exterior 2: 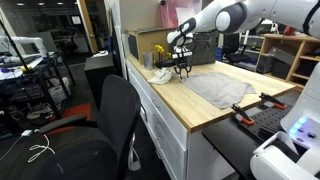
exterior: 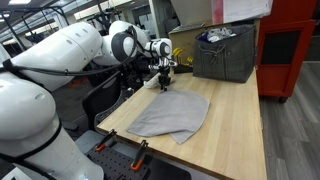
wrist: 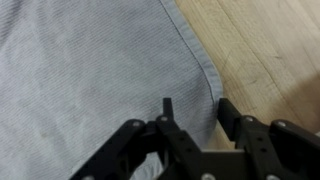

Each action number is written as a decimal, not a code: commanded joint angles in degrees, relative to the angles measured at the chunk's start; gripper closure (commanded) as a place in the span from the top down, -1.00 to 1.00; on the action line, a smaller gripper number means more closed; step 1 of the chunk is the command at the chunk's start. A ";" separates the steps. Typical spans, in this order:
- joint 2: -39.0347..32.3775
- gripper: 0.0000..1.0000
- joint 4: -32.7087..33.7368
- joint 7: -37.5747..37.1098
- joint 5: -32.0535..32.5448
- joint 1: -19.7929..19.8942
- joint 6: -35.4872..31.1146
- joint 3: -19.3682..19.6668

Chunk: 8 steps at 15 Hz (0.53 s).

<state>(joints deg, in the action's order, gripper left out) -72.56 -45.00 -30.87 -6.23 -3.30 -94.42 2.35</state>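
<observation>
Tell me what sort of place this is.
Probably a robotics lab or workshop: a long wooden workbench, an office chair beside it, and wooden shelving behind.

Even overhead indoor light, soft shadows; wrist view slightly blurred, gripper (wrist: pixel 195 108) out of focus

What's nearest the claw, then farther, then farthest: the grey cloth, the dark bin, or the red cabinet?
In an exterior view:
1. Flat light-grey cloth, right under the claw.
2. Dark grey fabric bin, at the wooden table's far end.
3. Red cabinet, off the table, beyond the bin.
</observation>
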 commanded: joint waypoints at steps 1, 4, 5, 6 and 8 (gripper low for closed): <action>-1.22 -0.60 3.35 -1.31 0.39 -0.12 2.15 0.60; -0.63 -0.98 2.74 -1.13 0.77 -0.78 1.59 0.67; -0.39 -1.00 2.50 -1.11 0.78 -0.97 1.40 0.64; 0.05 -1.00 2.02 -1.25 0.81 -1.24 1.12 0.70; 1.66 -0.99 0.33 -1.51 1.06 -1.90 0.81 0.95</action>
<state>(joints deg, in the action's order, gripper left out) -72.93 -43.73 -30.87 -5.80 -4.28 -94.44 2.65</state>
